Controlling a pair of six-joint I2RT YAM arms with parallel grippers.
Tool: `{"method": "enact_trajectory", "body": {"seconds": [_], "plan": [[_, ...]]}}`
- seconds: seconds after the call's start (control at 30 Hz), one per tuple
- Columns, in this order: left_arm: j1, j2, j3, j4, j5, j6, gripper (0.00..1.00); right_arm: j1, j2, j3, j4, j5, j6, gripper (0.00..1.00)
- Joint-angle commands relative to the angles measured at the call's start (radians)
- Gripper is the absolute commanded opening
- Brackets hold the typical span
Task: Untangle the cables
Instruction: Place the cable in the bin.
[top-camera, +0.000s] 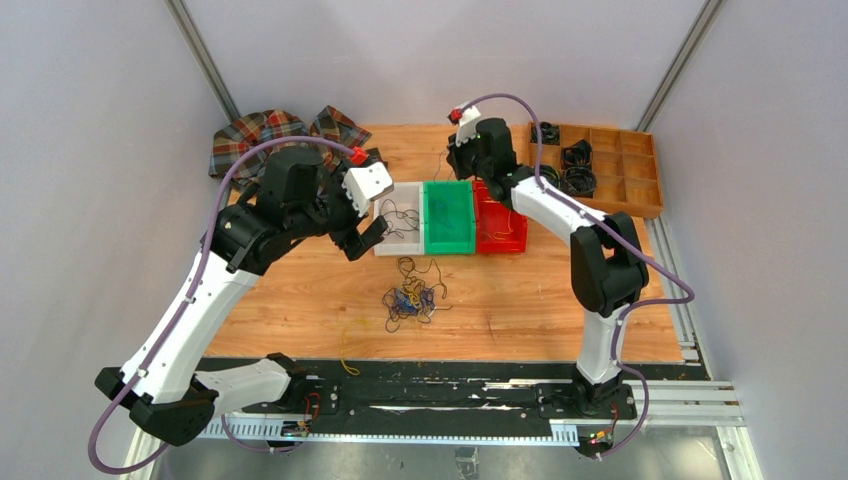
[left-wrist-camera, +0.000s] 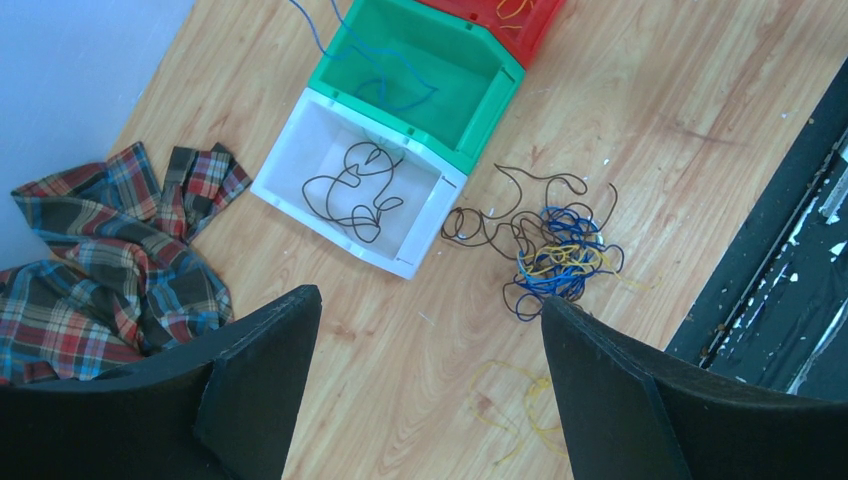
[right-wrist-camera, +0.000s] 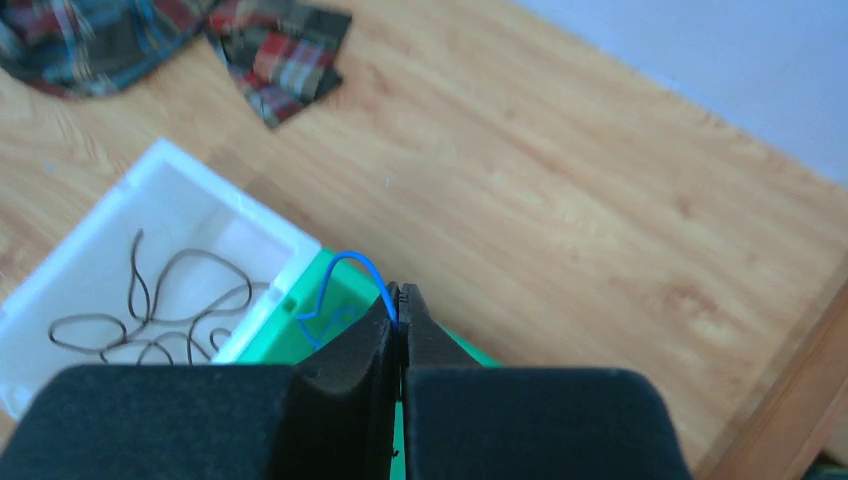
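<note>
Right wrist view: caught the right gripper (right-wrist-camera: 400, 300) with jaws pinched on a blue cable (right-wrist-camera: 350, 256) above the green bin (right-wrist-camera: 330, 290); lost its lower run behind the fingers (right-wrist-camera: 200, 420). From left wrist, saw the left gripper (left-wrist-camera: 430, 305) with jaws wide apart over the tabletop (left-wrist-camera: 620, 110), the tangled cables (left-wrist-camera: 555, 255) lying just right of the white bin (left-wrist-camera: 275, 185), faint yellow strands (left-wrist-camera: 520, 400) below barely legible.

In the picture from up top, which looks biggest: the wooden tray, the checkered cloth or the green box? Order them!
1. Wooden tray and checkered cloth: look about alike; the left arm hides part of the cloth, so I won't rank them.
2. Green box: clearly smallest.
</note>
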Motion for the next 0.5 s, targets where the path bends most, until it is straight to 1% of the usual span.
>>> {"method": "enact_trajectory", "body": {"seconds": [0.0, 0.07, 0.2, 0.27, 0.33, 0.37, 0.4, 0.47], "plan": [[-0.005, -0.011, 0.026, -0.006, 0.014, 0.012, 0.86, 0.042, 0.004, -0.123, 0.035, 0.032, -0.036, 0.01], [-0.004, -0.011, 0.027, -0.006, 0.016, 0.013, 0.85, 0.062, -0.009, -0.188, 0.058, 0.056, -0.050, 0.01], [-0.005, -0.010, 0.028, -0.007, 0.016, 0.013, 0.86, 0.081, -0.016, -0.262, 0.058, 0.085, -0.053, 0.01], [-0.005, -0.010, 0.028, -0.009, 0.013, 0.011, 0.86, 0.083, -0.009, -0.271, 0.047, 0.091, -0.048, 0.01], [-0.004, -0.009, 0.026, -0.013, 0.002, 0.014, 0.86, 0.088, 0.005, -0.244, 0.009, 0.103, -0.043, 0.02], [-0.003, -0.008, 0.022, -0.014, -0.009, 0.016, 0.86, 0.092, 0.012, -0.224, -0.019, 0.125, -0.043, 0.07], [-0.003, -0.010, 0.015, -0.014, -0.021, 0.019, 0.86, 0.098, 0.019, -0.203, -0.048, 0.139, -0.047, 0.15], [0.007, -0.012, -0.003, -0.014, -0.029, 0.031, 0.86, 0.108, 0.022, -0.173, -0.088, 0.157, -0.062, 0.36]]}}
